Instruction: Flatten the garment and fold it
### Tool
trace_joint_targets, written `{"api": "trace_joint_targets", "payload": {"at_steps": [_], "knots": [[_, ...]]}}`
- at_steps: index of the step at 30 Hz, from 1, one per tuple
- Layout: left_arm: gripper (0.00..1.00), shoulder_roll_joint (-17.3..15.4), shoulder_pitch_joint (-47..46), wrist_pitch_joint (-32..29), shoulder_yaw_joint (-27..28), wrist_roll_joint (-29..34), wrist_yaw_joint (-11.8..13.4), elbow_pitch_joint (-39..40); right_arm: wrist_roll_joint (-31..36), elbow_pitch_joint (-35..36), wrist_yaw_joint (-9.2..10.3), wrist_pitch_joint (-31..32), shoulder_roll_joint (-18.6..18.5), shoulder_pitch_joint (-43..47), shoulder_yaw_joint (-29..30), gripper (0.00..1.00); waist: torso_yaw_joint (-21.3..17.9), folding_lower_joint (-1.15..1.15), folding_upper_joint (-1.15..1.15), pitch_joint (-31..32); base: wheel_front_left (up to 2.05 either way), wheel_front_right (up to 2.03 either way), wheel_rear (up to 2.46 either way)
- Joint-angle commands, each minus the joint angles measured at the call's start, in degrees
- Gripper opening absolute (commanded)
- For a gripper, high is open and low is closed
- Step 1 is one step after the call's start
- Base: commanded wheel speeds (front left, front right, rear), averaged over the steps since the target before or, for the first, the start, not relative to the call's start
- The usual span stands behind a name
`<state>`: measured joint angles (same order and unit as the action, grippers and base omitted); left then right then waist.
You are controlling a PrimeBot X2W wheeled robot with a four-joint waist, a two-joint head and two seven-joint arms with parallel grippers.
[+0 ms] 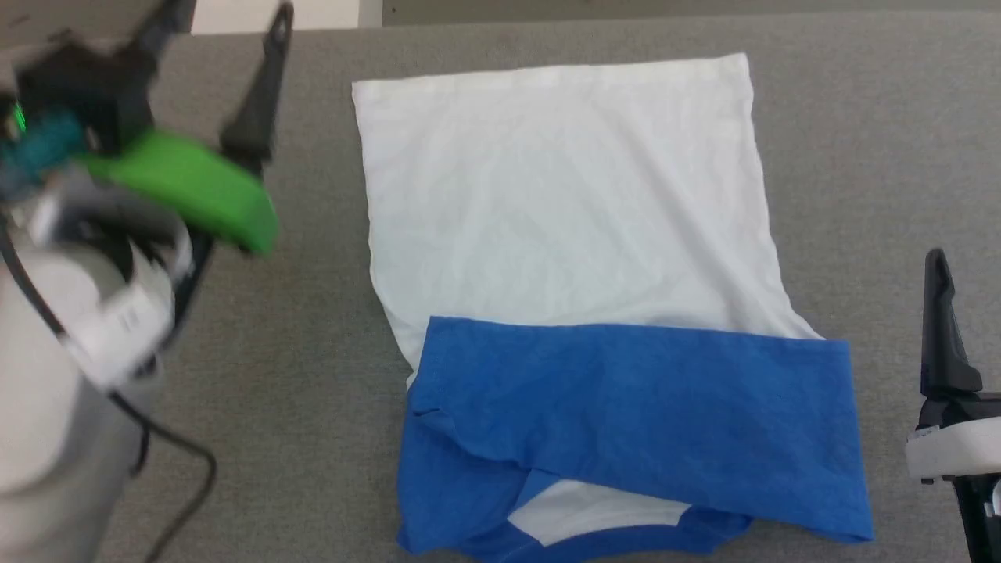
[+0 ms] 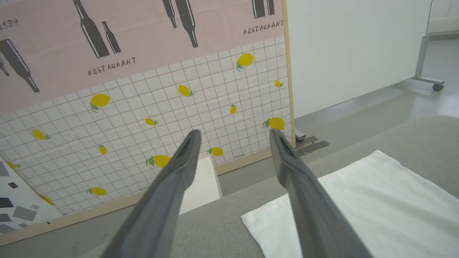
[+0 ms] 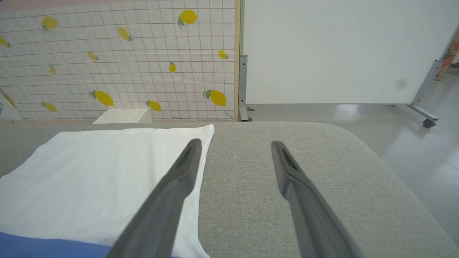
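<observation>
Seen from my remote desk, the garment (image 1: 571, 219) lies spread down the middle of the grey tabletop (image 1: 884, 156). Its white body is flat and smooth, with the hem close to the far edge. The blue sleeves (image 1: 641, 399) are folded across the near end, and a patch of white shows at the neck opening. Bare tabletop runs along both long sides of the cloth. On the right it curves down at a rounded edge to the floor (image 3: 412, 143). Beyond the far edge stand a lemon-print screen (image 2: 143, 107) and a white partition (image 3: 340, 50). My left gripper (image 2: 235, 133) hangs raised above the bare strip left of the cloth, fingers spread wide, gripping nothing and aimed past the far edge. My right gripper (image 3: 236, 143) sits lower, just right of the garment. Its fingers are equally wide apart and empty, pointing along the cloth's right edge.
</observation>
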<state>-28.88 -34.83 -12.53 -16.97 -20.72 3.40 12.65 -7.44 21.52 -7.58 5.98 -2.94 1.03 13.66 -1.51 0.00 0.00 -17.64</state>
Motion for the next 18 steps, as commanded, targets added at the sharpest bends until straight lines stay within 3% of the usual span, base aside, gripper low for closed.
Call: {"api": "trace_joint_targets", "payload": {"at_steps": [1,7,18], "knots": [[1.00,-0.17,-5.26,-2.70,0.22,-1.61,-1.38,-2.74,0.27,0.68,0.09,-0.16,0.05,-1.52,-0.29,1.00,0.16,0.00,0.00,-7.02,0.00,0.00,0.00],[1.00,-0.98,-20.90,-11.54,-1.93,-2.57,-6.43,-14.10,0.15,1.30,0.09,-0.49,0.06,-4.74,-1.93,1.00,-1.98,0.00,0.00,-13.52,0.00,0.00,0.00],[1.00,-0.06,-29.26,-21.32,-5.52,-4.21,-8.47,-27.70,0.42,1.44,0.09,-0.50,0.06,-6.68,-3.10,1.00,-4.96,0.00,0.00,-20.05,0.00,0.00,0.00]]}}
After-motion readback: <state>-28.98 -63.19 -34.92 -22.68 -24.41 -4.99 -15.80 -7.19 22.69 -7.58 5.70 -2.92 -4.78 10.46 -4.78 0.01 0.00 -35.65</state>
